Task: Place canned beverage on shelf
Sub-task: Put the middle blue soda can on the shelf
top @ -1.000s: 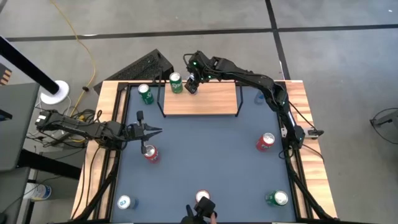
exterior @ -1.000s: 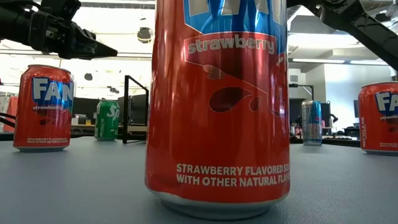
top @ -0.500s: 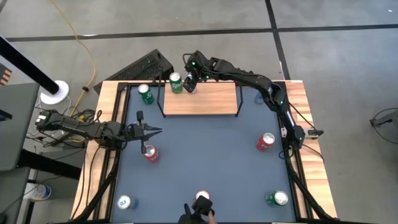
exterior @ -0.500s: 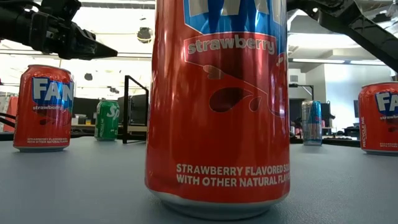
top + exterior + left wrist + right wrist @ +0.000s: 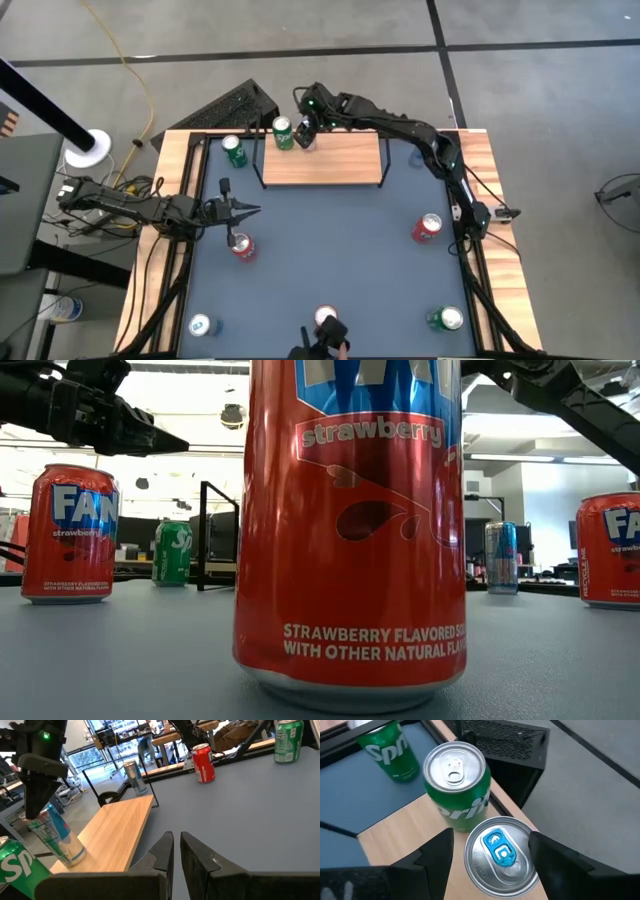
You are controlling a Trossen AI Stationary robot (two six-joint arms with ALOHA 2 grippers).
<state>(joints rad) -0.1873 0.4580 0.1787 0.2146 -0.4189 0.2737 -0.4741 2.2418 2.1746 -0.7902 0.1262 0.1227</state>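
Note:
The shelf (image 5: 322, 160), a light-wood board with black wire end frames, stands at the table's far side. A green Sprite can (image 5: 283, 132) stands on its far left corner. My right gripper (image 5: 305, 135) is over that corner, shut on a silver-and-blue can (image 5: 502, 852) right beside the green can (image 5: 457, 785). My left gripper (image 5: 245, 211) is shut and empty, above the table's left part, just beyond a red can (image 5: 242, 246). My right gripper pinches the silver-and-blue can's side wall just below its top rim (image 5: 532, 850) between its two fingers, one on each side. The fingers come from above, pointing down. The can stands upright with its base (image 5: 72, 856) on the shelf board.
Another green can (image 5: 233, 150) stands on the table left of the shelf, a blue can (image 5: 417, 157) right of it. Red cans (image 5: 427, 227) (image 5: 325, 318), a green can (image 5: 445, 319) and a silver-blue can (image 5: 201, 325) stand nearer. The near red can (image 5: 350, 520) fills the low view.
My right gripper has moved down a little with the silver-and-blue can, beside the green can on the shelf, and is still moving.

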